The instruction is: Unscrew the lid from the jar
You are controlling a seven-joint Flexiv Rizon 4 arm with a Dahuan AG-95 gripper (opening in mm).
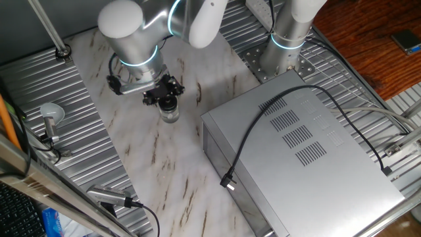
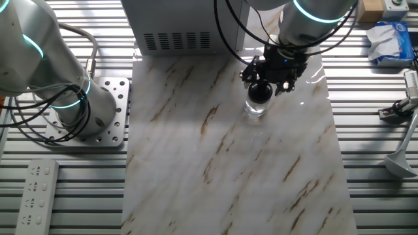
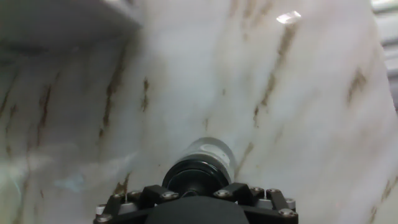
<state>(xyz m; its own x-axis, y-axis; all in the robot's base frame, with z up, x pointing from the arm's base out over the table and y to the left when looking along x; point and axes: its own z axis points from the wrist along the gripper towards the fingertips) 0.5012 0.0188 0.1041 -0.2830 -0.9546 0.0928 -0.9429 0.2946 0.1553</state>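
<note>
The tiny clear jar (image 1: 170, 116) stands upright on the marble board, and it also shows in the other fixed view (image 2: 254, 108) and the hand view (image 3: 211, 153). Its dark lid (image 3: 195, 178) sits on top of it, and the other fixed view shows the lid (image 2: 259, 94) as well. My gripper (image 1: 167, 100) comes straight down onto the lid from above, seen in the other fixed view (image 2: 262, 86) and the hand view (image 3: 197, 191). Its black fingers (image 3: 163, 194) close round the lid's sides. The lid's top is mostly hidden by the hand.
A large grey metal box (image 1: 302, 151) with a black cable lies right of the jar. A grey ladle with a round bowl lies at the left. A second arm's base (image 2: 91, 111) is bolted beside the marble board (image 2: 215, 170).
</note>
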